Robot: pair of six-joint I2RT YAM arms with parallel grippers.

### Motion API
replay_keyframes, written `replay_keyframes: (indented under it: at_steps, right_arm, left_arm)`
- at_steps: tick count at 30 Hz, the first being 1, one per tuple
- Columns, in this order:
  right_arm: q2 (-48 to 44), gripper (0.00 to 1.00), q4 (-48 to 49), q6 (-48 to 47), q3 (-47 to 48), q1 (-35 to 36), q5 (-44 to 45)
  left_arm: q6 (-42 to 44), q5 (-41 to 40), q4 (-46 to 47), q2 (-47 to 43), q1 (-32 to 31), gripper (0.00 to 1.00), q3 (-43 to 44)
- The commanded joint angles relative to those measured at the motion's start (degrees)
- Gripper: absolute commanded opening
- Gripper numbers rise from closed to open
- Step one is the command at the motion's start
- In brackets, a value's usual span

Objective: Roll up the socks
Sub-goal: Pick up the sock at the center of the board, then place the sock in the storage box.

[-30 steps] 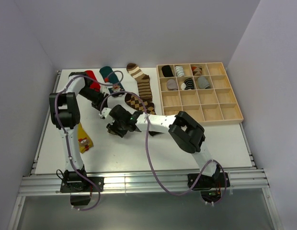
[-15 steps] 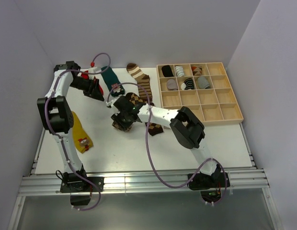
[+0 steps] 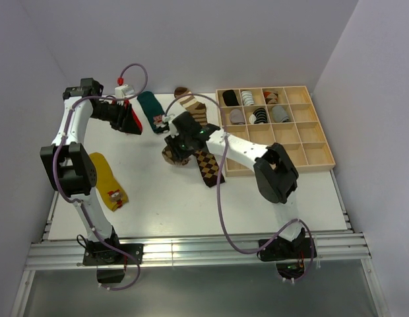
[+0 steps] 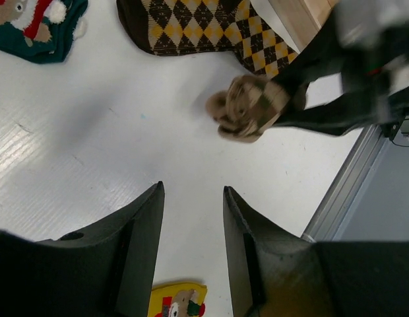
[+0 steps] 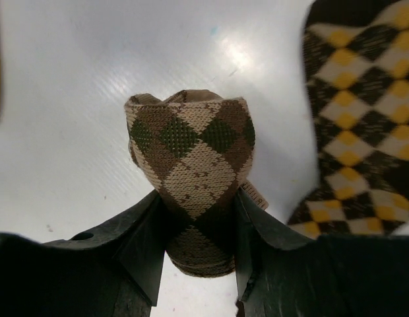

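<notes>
Socks (image 3: 206, 165) lie on the white table (image 3: 158, 205), a mustard sock (image 3: 107, 181) nearest. At mid-table the right gripper (image 5: 199, 205) clamps a rolled brown argyle sock (image 5: 188, 152), jaws half closed on it, arm stretched leftward. Farther back, the left gripper (image 4: 192, 198) hangs partly open and empty, its arm raised high.

Bright, even light; mild glare.

My right tool (image 5: 196, 218) looks like matt black plastic; the rolled sock (image 5: 191, 152) is coarse knit cloth; the table (image 5: 72, 99) is glossy white, perhaps laminate.
</notes>
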Motion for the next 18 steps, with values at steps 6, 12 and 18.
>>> replay_keyframes:
  at_steps: [6, 12, 18]
  right_arm:
    - [-13.2, 0.0, -0.4, 1.6, -0.9, -8.8, 3.2]
    - [-20.1, 0.0, -2.3, -1.2, -4.5, -19.5, 16.4]
    - [-22.4, 0.0, -2.0, -4.7, -8.4, -30.0, 30.7]
  left_arm:
    - [0.1, 2.7, -1.8, -4.9, 0.6, 0.45, 0.6]
    - [-0.7, 3.0, -1.6, -6.3, 0.6, 0.46, 2.5]
    - [0.7, 5.5, -1.8, -6.9, 0.5, 0.46, 3.2]
